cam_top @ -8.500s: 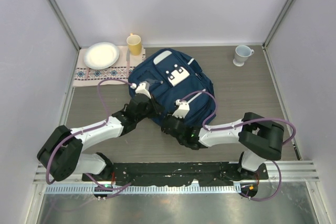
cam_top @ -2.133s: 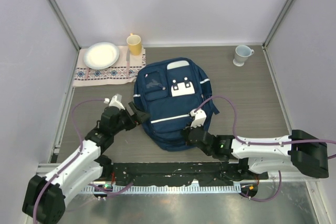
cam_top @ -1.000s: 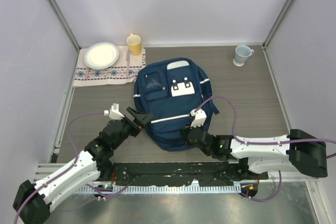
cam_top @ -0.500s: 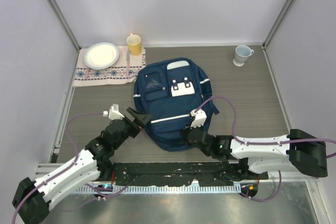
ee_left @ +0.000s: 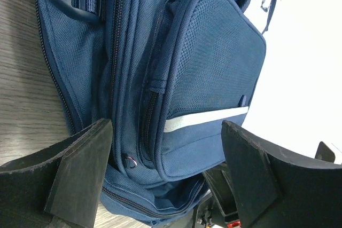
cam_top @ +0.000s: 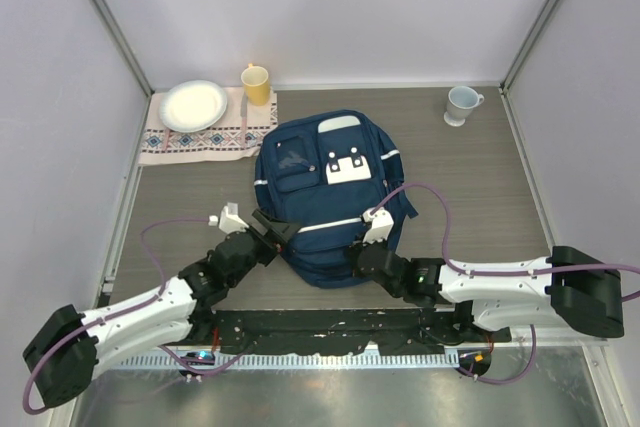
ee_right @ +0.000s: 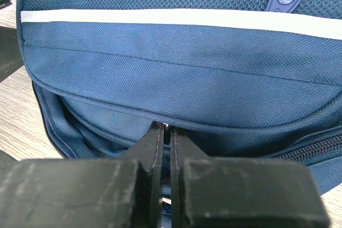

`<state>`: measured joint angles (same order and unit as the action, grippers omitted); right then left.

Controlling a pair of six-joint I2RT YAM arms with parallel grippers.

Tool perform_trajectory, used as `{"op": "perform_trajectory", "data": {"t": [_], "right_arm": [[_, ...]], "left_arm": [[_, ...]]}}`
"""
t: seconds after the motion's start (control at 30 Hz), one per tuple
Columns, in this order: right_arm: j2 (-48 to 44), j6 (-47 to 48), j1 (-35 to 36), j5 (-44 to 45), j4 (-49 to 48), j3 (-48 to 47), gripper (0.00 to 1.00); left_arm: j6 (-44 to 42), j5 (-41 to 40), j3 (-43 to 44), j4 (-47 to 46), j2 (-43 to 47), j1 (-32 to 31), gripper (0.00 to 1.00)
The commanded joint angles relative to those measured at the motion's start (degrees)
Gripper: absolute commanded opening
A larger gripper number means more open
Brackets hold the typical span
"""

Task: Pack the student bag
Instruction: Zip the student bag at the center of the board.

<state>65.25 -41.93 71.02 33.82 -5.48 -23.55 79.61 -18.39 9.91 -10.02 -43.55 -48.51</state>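
My left jaws have moved in on the bag [cam_top: 325,187], flat on the counter [cam_top: 470,177], gaping and empty to steady its side, while my right jaws pinch its near seam tight, probably to tug it open.

The left arm [cam_top: 140,312] at seven o'clock and the right arm [cam_top: 500,282] at five both have white link shells, bulky black joints and looping purple cables [cam_top: 412,185], ending in matte black, scuffed, wedge-shaped fingers [ee_left: 80,174].
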Motion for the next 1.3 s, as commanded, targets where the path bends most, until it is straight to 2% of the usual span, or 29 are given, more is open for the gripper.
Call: {"op": "perform_trajectory", "data": {"t": [0.0, 0.1, 0.2, 0.23, 0.4, 0.43, 0.47, 0.5, 0.57, 0.6, 0.77, 0.87, 0.93, 1.1, 1.27], "right_arm": [[0.8, -0.2, -0.2, 1.6, -1.3, -1.3, 0.01], [1.5, -0.1, -0.2, 1.1, -1.7, -1.6, 0.01], [1.5, 0.5, -0.2, 0.6, -1.6, -1.6, 0.01], [1.4, 0.8, -0.2, 0.5, -1.4, -1.6, 0.01], [-1.9, 2.1, -0.2, 1.1, -0.9, -0.3, 0.01], [-2.1, 2.3, -0.2, 1.2, -0.9, -0.1, 0.01], [-2.4, 2.4, -0.2, 1.2, -0.9, 0.2, 0.01], [-2.9, 2.5, -0.1, 1.2, -0.9, 0.3, 0.01], [-3.1, 2.4, -0.2, 1.2, -0.9, 0.5, 0.01], [-3.0, 2.5, -0.2, 1.1, -0.7, 0.5, 0.01], [-3.0, 3.1, -0.2, 1.2, 0.2, 0.0, 0.01], [-3.5, 4.9, -0.2, 2.9, 4.0, -0.8, 0.01], [-3.6, 6.2, -0.2, 6.1, 7.2, -1.8, 0.01], [-5.2, 7.7, -1.1, 10.8, 13.3, -2.8, 0.01], [-8.2, 8.7, -1.9, 13.0, 16.5, -2.8, 0.01]], "left_arm": [[1.2, -3.0, -0.2, -8.3, -2.9, -1.3, 0.84], [1.6, -4.0, -0.6, -10.3, -5.4, -1.9, 0.79], [1.7, -5.9, -1.5, -11.5, -5.9, -2.0, 0.68], [1.7, -6.3, -1.6, -11.5, -5.6, -2.1, 0.60], [-2.7, -8.8, 0.2, -7.9, -4.3, -2.1, 0.38], [-3.3, -9.2, 0.6, -6.8, -4.1, -2.1, 0.28], [-3.8, -9.7, 0.9, -6.7, -4.1, -2.1, 0.24], [-4.3, -10.0, 1.0, -6.6, -4.1, -2.0, 0.15], [-4.6, -10.4, 1.0, -6.9, -4.1, -1.9, 0.09], [-5.8, -10.4, 1.2, -6.7, -4.0, -1.9, 0.01], [-11.1, -9.3, 3.6, -1.2, -1.7, 0.5, 0.00], [-17.8, -5.9, 7.7, 8.8, 0.1, 5.2, 0.00], [-21.8, -1.6, 8.9, 13.6, 1.4, 10.5, 0.00], [-25.3, 7.2, 7.6, 13.7, 4.9, 21.2, 0.00], [-28.4, 11.6, 9.2, 15.1, 2.9, 24.2, 0.00]]}}
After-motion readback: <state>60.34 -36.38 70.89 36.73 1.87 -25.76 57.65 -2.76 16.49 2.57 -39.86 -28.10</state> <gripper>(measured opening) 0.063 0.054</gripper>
